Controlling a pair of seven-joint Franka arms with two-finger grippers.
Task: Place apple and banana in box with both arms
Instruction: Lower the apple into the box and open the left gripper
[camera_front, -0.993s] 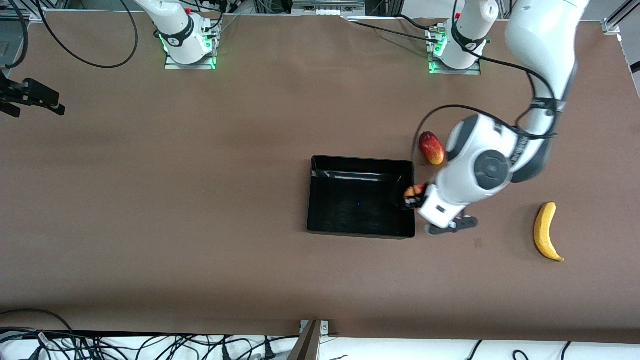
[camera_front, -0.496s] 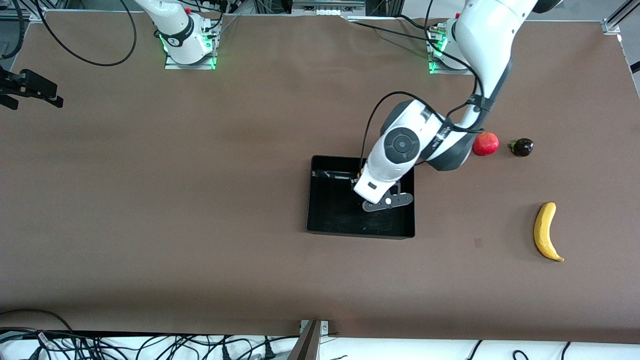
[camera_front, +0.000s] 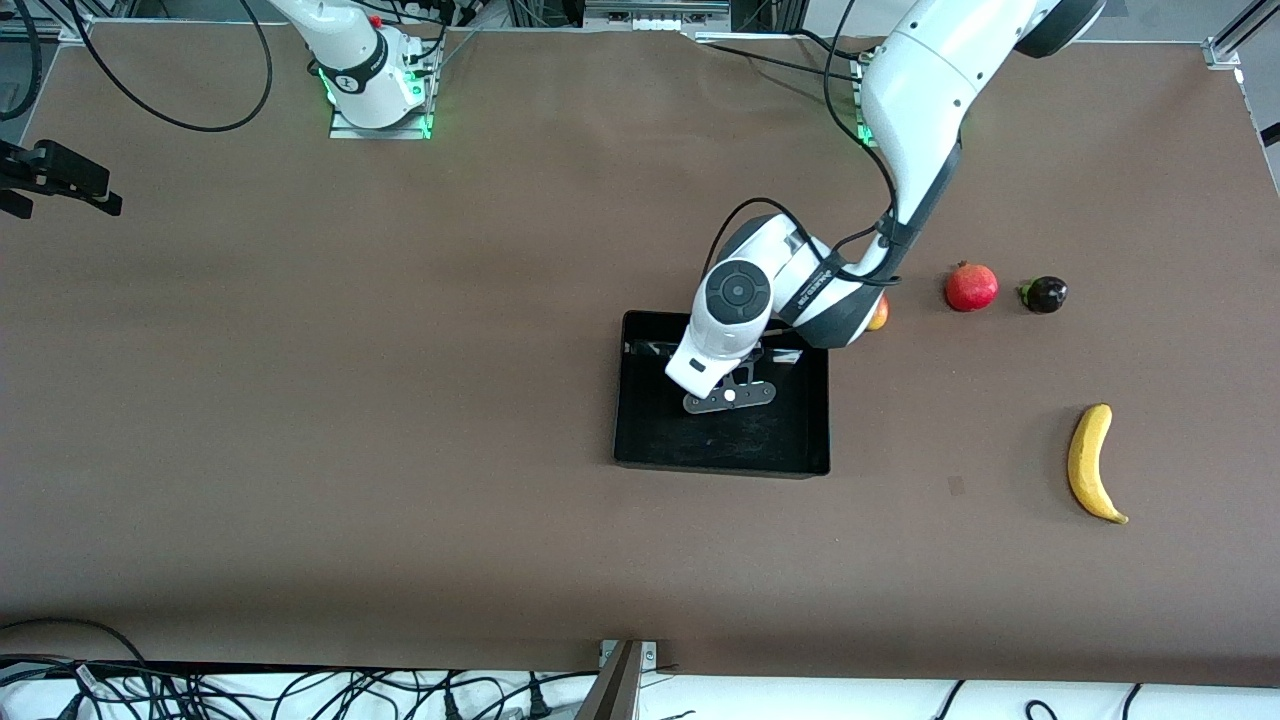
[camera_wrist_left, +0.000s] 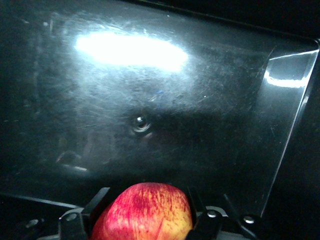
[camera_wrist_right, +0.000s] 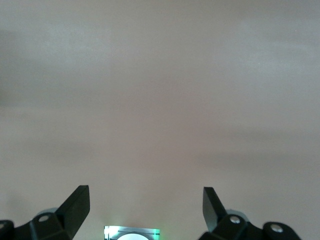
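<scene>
With the small red-and-yellow streaked apple (camera_wrist_left: 144, 212) pinched between the fingers of my left gripper (camera_wrist_left: 145, 220), I have that hand hanging over the shallow black plastic box (camera_front: 650, 440), its glossy floor filling the left wrist view. In the front view the apple itself is hidden under the white left arm (camera_front: 735, 300), which reaches from its base down over the part of the box farther from the front camera. I judge the step in hand to be the drop of the apple: it is over the box but not yet in it.

The next move, as I read it, calls for lowering a little and spreading the fingers so the fruit does not roll or bounce off the slick bottom.

The long curved yellow banana (camera_front: 1090, 462) lies on the brown table (camera_front: 300, 400), well apart from the box, toward the left arm's end and nearer the front camera. My right gripper (camera_wrist_right: 146, 207) waits with fingers spread wide over bare table at the right arm's end, holding nothing. It still has the banana to account for.
</scene>
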